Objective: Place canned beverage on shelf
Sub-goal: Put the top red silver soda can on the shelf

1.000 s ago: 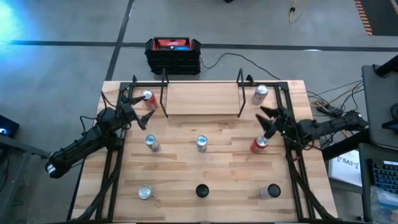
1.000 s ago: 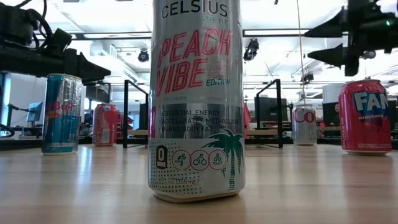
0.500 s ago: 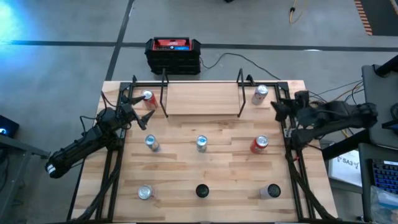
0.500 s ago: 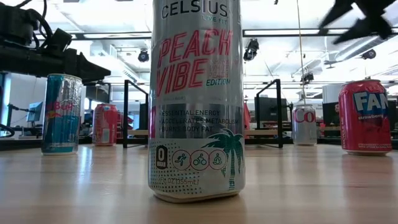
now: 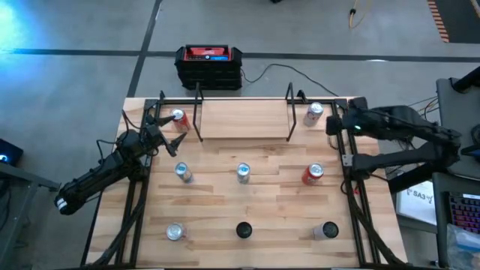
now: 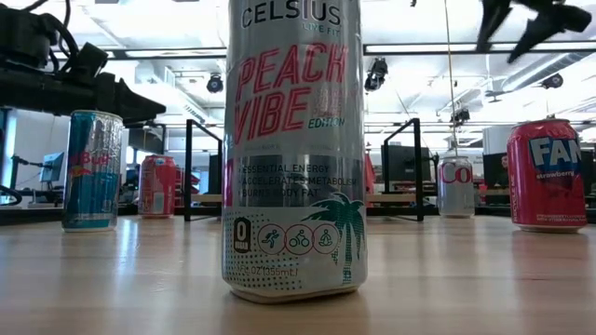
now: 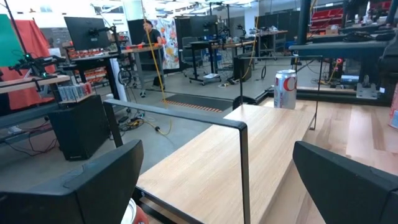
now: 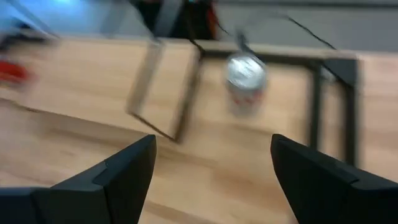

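Dark right claw (image 5: 334,124) – half open, empty, near silver can (image 5: 313,114)

left hand (image 5: 166,127) open, raised | right hand (image 5: 332,126) open, raised; empty

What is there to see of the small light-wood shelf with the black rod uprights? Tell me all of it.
The small light-wood shelf with black rod uprights is a pale, smooth rectangular plank lying flat along the far edge of the slatted wooden tabletop. A thin black metal rod frame rises at each short end. Nothing rests on its board. A red can stands just outside its left end and a silver-and-red can just outside its right end, both on the tabletop. No gripper touches it.
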Robot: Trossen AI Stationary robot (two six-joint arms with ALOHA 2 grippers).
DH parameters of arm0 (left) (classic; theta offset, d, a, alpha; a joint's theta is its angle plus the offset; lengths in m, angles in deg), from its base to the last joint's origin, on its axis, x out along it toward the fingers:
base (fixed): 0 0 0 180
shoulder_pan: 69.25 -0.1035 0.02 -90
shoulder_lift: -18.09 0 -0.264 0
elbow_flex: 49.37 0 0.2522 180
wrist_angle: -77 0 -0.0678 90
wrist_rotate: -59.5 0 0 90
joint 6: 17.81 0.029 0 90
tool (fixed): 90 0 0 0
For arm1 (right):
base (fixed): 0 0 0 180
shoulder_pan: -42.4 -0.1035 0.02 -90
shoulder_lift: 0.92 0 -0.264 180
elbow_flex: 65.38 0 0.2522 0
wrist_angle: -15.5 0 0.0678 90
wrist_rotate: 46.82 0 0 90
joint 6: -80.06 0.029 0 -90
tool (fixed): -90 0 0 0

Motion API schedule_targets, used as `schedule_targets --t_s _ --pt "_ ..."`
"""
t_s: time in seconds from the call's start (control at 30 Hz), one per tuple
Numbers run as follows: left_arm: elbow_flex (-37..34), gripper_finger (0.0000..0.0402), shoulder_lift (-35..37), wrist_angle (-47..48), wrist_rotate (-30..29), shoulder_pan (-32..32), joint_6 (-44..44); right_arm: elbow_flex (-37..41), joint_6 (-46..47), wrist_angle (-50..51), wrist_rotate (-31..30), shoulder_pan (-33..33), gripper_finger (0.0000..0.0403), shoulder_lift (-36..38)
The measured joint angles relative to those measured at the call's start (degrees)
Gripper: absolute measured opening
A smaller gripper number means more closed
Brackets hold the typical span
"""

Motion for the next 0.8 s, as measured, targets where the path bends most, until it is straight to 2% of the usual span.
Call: schedule_targets --t_s 0.13,0.3,0.47,0.57,0.8 --pt "0.0 0.0398 0.0 0.0 0.0 0.0 0.0 0.5 -5.8 1.5 7.8 9.5 0.0302 -5.1" --pt "0.0 0.0398 0.0 0.0 0.0 0.0 0.0 -0.1 -16.5 -1.5 15.9 20.4 0.0302 -13.6" --pt "0.0 0.0398 0.0 0.0 0.0 0.0 0.0 -4.3 -23.0 0.0 21.6 29.9 0.0302 -21.7" --pt "0.0 0.0398 0.0 0.0 0.0 0.0 0.0 -6.6 -24.3 0.7 24.3 32.5 0.0302 -25.1" --pt "0.0 0.0398 0.0 0.0 0.0 0.0 0.0 -8.8 -25.1 -3.3 24.9 35.4 0.0302 -25.9"
